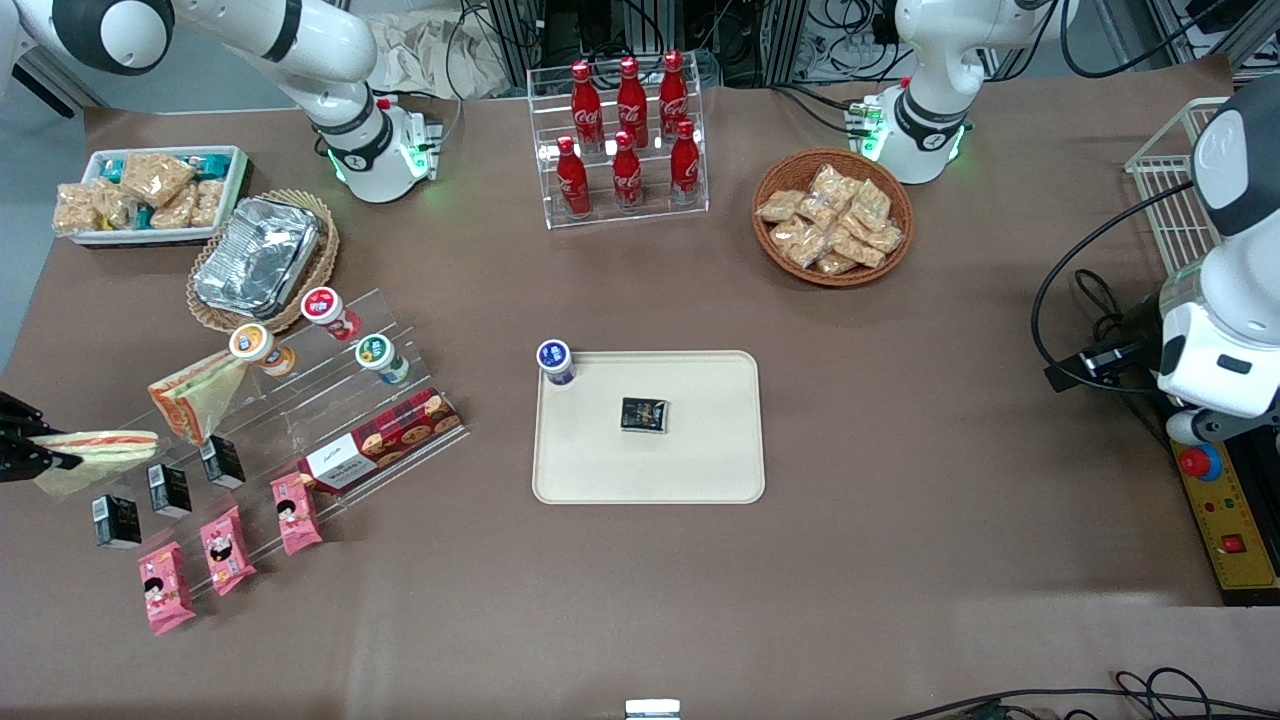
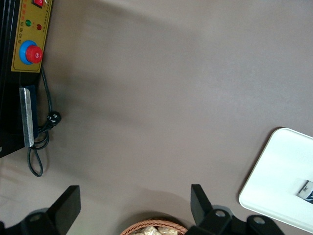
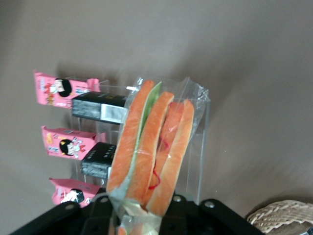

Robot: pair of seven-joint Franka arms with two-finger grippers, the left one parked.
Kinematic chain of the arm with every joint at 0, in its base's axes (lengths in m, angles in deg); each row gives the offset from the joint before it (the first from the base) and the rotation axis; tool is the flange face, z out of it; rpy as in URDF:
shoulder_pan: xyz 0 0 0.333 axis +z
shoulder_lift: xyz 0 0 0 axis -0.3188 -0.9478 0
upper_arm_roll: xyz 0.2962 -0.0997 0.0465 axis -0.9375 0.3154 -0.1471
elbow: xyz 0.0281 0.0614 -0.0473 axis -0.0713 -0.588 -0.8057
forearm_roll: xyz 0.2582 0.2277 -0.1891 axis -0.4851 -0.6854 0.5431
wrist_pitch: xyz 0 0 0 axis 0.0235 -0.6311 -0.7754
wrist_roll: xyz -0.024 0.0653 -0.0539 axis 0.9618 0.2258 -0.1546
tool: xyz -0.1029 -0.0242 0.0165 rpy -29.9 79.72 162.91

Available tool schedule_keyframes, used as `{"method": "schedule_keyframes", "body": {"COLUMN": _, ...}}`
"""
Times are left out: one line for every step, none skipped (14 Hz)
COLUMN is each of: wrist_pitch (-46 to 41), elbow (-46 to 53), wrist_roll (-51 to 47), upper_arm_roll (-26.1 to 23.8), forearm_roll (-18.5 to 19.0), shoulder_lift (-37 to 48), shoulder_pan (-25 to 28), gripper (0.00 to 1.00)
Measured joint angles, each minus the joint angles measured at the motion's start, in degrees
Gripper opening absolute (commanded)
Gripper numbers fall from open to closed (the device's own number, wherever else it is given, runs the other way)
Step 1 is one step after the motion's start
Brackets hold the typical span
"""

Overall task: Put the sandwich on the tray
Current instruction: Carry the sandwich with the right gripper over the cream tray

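Observation:
The sandwich [image 1: 100,447], a clear-wrapped wedge with a red, orange and green stripe, stands at the working arm's end of the table, on the acrylic display steps. My gripper [image 1: 38,447] is closing on its wrapped end. In the right wrist view the sandwich [image 3: 151,147] stands up from between the gripper [image 3: 142,218] jaws, its filling edges facing the camera. The cream tray [image 1: 700,450] lies flat mid-table, well away from the gripper. It shows again as a pale corner in the left wrist view [image 2: 274,181].
A black packet [image 1: 644,415] lies on the tray and a blue-lidded cup [image 1: 555,361] stands at its corner. On the acrylic steps [image 1: 300,440] are another wrapped wedge [image 1: 195,395], lidded cups, black boxes, pink packets [image 1: 165,588] and a biscuit box [image 1: 380,440]. A foil container [image 1: 258,255], cola rack [image 1: 625,140] and snack basket [image 1: 832,215] stand farther from the camera.

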Motion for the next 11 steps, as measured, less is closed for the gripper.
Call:
{"method": "schedule_keyframes", "body": {"wrist_pitch": -0.5, "elbow": 0.4, "wrist_roll": 0.6, "upper_arm_roll": -0.1, "forearm_roll": 0.0, "shoulder_lift": 0.5, "shoulder_pan": 0.1, "gripper": 0.33}}
{"method": "schedule_keyframes", "body": {"wrist_pitch": -1.5, "elbow": 0.9, "wrist_roll": 1.2, "upper_arm_roll": -0.2, "forearm_roll": 0.0, "shoulder_lift": 1.0, "shoulder_pan": 0.3, "gripper": 0.33}}
{"method": "schedule_keyframes", "body": {"wrist_pitch": -2.7, "elbow": 1.6, "wrist_roll": 2.2, "upper_arm_roll": -0.3, "forearm_roll": 0.1, "shoulder_lift": 1.5, "shoulder_pan": 0.6, "gripper": 0.33}}
{"method": "schedule_keyframes", "body": {"wrist_pitch": -3.6, "elbow": 2.4, "wrist_roll": 3.6, "upper_arm_roll": -0.3, "forearm_roll": 0.1, "shoulder_lift": 1.8, "shoulder_pan": 1.0, "gripper": 0.33}}
{"method": "schedule_keyframes", "body": {"wrist_pitch": -4.4, "elbow": 3.1, "wrist_roll": 5.2, "upper_arm_roll": -0.4, "forearm_roll": 0.1, "shoulder_lift": 2.2, "shoulder_pan": 1.4, "gripper": 0.33}}
{"method": "schedule_keyframes", "body": {"wrist_pitch": -4.6, "elbow": 3.6, "wrist_roll": 7.0, "upper_arm_roll": -0.5, "forearm_roll": 0.1, "shoulder_lift": 2.4, "shoulder_pan": 1.9, "gripper": 0.33}}
{"method": "schedule_keyframes", "body": {"wrist_pitch": -4.7, "elbow": 4.4, "wrist_roll": 8.6, "upper_arm_roll": -0.6, "forearm_roll": 0.1, "shoulder_lift": 2.5, "shoulder_pan": 2.2, "gripper": 0.33}}
{"method": "schedule_keyframes", "body": {"wrist_pitch": -4.8, "elbow": 5.5, "wrist_roll": 9.9, "upper_arm_roll": -0.7, "forearm_roll": 0.1, "shoulder_lift": 2.6, "shoulder_pan": 2.5, "gripper": 0.33}}
{"method": "schedule_keyframes", "body": {"wrist_pitch": -5.3, "elbow": 6.6, "wrist_roll": 10.7, "upper_arm_roll": -0.8, "forearm_roll": 0.1, "shoulder_lift": 2.8, "shoulder_pan": 3.0, "gripper": 0.33}}
{"method": "schedule_keyframes", "body": {"wrist_pitch": -5.7, "elbow": 7.5, "wrist_roll": 11.2, "upper_arm_roll": -0.9, "forearm_roll": 0.1, "shoulder_lift": 3.2, "shoulder_pan": 3.8, "gripper": 0.33}}
{"method": "schedule_keyframes", "body": {"wrist_pitch": -6.2, "elbow": 8.4, "wrist_roll": 11.6, "upper_arm_roll": -1.0, "forearm_roll": 0.2, "shoulder_lift": 3.6, "shoulder_pan": 4.7, "gripper": 0.33}}
